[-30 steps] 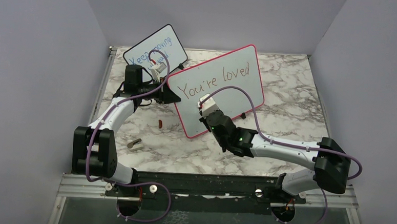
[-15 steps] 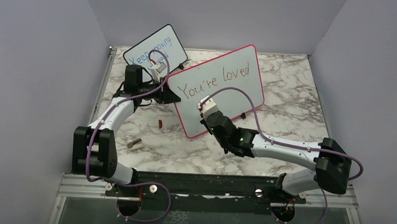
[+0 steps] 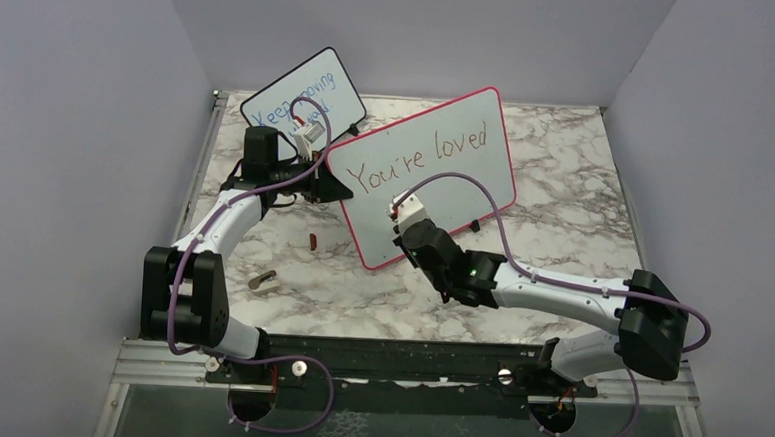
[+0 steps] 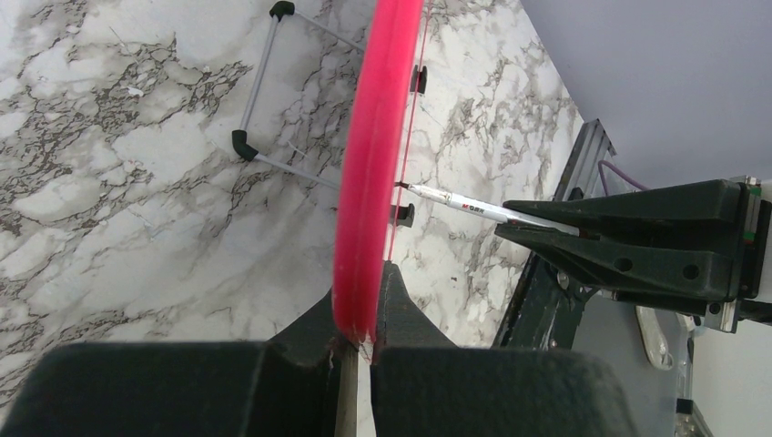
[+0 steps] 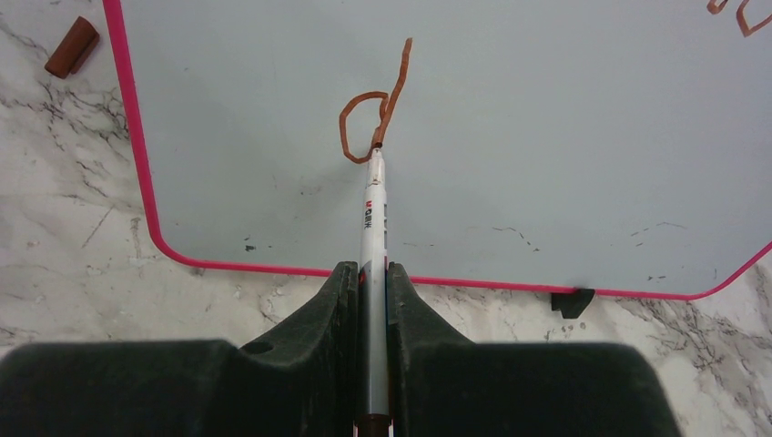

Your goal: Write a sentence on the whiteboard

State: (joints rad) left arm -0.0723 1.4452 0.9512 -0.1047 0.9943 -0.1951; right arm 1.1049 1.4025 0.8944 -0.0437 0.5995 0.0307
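your enclosure: three plain lavender-grey walls, namely a back wall (image 3: 413,30), a left wall (image 3: 56,161) and a right wall (image 3: 726,176), all softly and evenly lit. your work surface: one table (image 3: 565,188), its top white with grey marble veining, running up to the back wall. along its near edge you find a black-and-silver metal rail (image 3: 406,365), and along its left edge a slim silver strip (image 3: 205,139).

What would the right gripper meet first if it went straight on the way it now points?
The white face of the red-pink framed whiteboard: the thin white marker clamped in the right gripper already touches it, beside a brownish-red letter.
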